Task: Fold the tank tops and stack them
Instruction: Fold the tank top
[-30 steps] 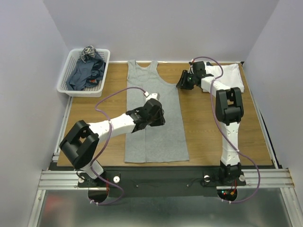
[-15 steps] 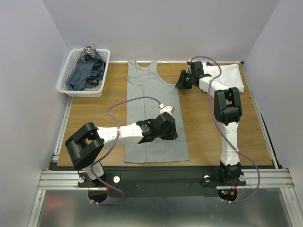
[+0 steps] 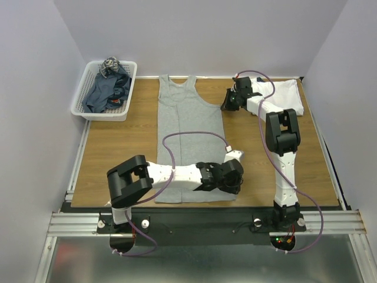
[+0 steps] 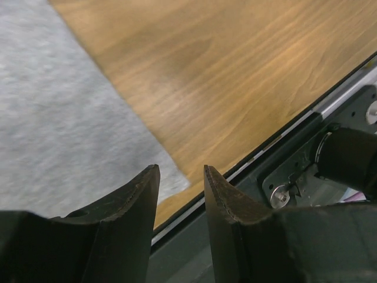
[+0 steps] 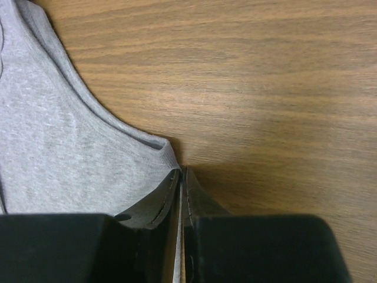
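Tank top [image 3: 191, 135], light grey, lies flat on middle of bench [image 3: 118, 141], neck far. Right claw [image 5: 181, 172] pinched shut on its armhole corner. Left claw [image 4: 181, 171] open over near hem corner, gripping nothing. White top [image 3: 288, 94] far right; dark tops [image 3: 106, 91] in basket [image 3: 79, 109].

A white lattice basket [image 3: 97, 114] sits at the far-left corner of the wooden table [image 3: 118, 141].
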Controlling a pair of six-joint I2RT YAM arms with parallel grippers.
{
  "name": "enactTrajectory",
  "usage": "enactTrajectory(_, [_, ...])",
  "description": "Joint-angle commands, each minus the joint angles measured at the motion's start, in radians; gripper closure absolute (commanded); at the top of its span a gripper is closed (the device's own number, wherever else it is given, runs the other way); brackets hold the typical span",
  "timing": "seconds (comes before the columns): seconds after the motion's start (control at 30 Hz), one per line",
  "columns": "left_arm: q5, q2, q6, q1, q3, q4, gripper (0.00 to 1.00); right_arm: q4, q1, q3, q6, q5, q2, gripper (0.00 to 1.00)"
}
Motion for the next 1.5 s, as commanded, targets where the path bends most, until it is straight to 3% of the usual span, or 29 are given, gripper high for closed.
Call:
enactTrajectory(0.0, [-0.062, 0.044, -0.012, -0.044, 0.101, -0.118, 0.53, 0.004, 0.012, 0.007, -0.006, 0.027, 0.027, 0.89])
enactTrajectory(0.17, [-0.11, 0.085, -0.043, -0.073, 0.153, -0.198, 0.55, 0.004, 0.012, 0.007, -0.005, 0.029, 0.023, 0.9])
enactTrajectory(0.77, [-0.133, 0.171, -0.045, -0.112, 0.208, -0.235, 0.6, 0.004, 0.012, 0.003, 0.0, 0.044, 0.015, 0.91])
enactTrajectory(0.87, [-0.133, 0.177, -0.04, -0.112, 0.211, -0.235, 0.64, 0.006, 0.012, -0.002, 0.001, 0.049, 0.016, 0.91])
enactTrajectory(1.13, [-0.133, 0.174, -0.014, -0.132, 0.245, -0.241, 0.99, 0.004, 0.012, -0.019, 0.021, 0.119, 0.004, 0.99])
enactTrajectory(1.47, [-0.077, 0.093, 0.029, -0.135, 0.185, -0.117, 1.0, 0.004, -0.053, -0.105, 0.077, 0.214, -0.069, 1.0])
